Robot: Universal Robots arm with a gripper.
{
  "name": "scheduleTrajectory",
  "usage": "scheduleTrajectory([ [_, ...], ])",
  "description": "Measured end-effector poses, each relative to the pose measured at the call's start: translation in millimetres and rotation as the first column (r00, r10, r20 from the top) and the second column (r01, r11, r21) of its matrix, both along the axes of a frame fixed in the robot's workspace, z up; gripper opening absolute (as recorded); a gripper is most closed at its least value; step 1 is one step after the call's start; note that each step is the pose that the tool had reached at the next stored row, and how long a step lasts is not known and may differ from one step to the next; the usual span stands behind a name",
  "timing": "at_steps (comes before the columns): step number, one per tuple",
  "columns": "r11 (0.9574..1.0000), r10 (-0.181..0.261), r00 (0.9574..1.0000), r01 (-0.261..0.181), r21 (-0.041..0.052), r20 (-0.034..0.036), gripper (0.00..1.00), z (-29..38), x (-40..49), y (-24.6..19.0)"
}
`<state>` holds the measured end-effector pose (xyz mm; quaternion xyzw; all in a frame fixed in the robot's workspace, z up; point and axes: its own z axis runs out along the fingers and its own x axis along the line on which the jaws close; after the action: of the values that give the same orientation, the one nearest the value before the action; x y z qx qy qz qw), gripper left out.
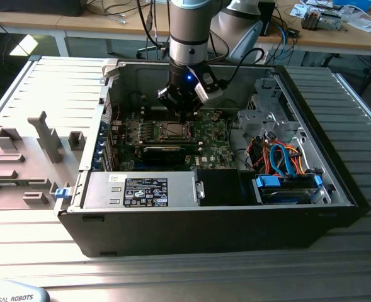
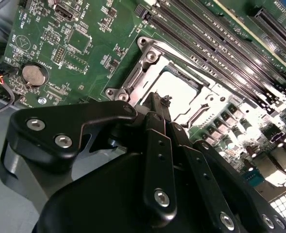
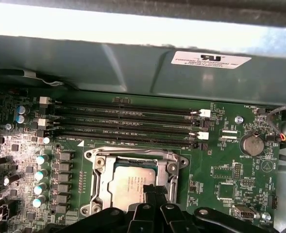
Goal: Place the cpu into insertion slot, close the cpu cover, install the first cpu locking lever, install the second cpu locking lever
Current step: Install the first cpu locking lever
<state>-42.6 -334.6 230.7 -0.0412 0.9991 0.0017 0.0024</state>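
Inside the open computer case point(image 1: 336, 189), your gripper point(image 3: 150, 190) hangs at the cpu cover's point(image 3: 100, 177) edge — fingers pinched together, empty — the cpu point(image 3: 128, 187) seated below.

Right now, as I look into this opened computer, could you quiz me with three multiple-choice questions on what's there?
1. Where is the cpu?
A. seated on the circuit board
B. on the grey tray outside the case
C. on the desk behind

2. What colour is the circuit board?
A. blue
B. green
C. red

3. How does the cpu cover sit?
A. standing upright
B. taken out of the case
C. lying flat around the chip

Answers: 1 A, the silvery chip sits framed on the board; 2 B, the board is green in every view; 3 C, the metal frame lies level around the chip.
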Motion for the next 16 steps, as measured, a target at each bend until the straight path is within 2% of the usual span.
scheduleTrajectory([
  [10,0.9998,0.0,1.0,0.0,-0.0215,0.0,0.11,1.6,0.3,0.0],
  [16,0.9996,0.0,1.0,0.0,-0.0282,0.0001,0.11,4.5,0.3,0.1],
])
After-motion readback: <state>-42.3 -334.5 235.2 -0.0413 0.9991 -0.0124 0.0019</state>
